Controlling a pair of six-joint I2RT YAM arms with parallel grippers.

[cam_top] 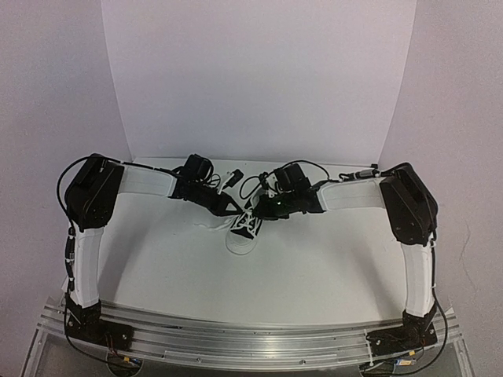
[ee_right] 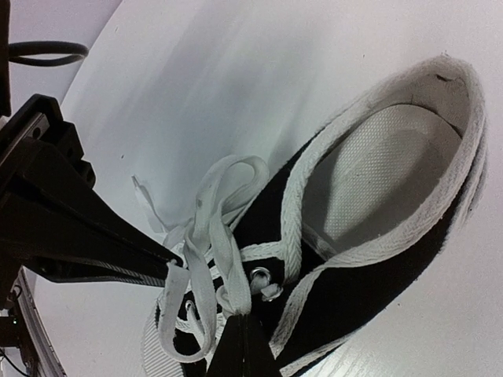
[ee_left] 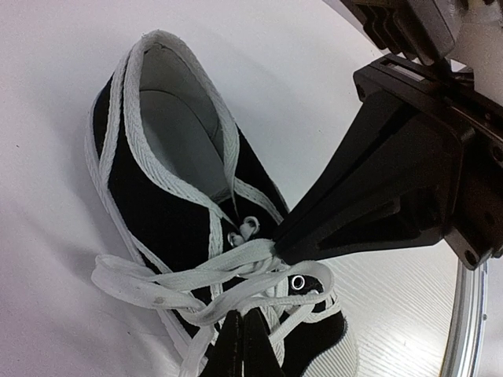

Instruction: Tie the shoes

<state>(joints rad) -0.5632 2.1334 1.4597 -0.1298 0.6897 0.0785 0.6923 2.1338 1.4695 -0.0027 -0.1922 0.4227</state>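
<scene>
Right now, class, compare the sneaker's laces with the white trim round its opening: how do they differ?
The laces hang loose in loops; the trim lies stitched flat to the sneaker. The laces are pinched by the left gripper and right gripper; neither grips the trim. The trim shows a herringbone weave; the laces look plainer. Both are white against its black canvas.

White table (cam_top: 322, 271), pale backdrop (cam_top: 259, 78) (evenly lit).

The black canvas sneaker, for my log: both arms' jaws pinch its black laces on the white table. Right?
No: the flat woven laces of the black canvas sneaker are white, not black, as the left wrist view shows. The rest holds.
</scene>
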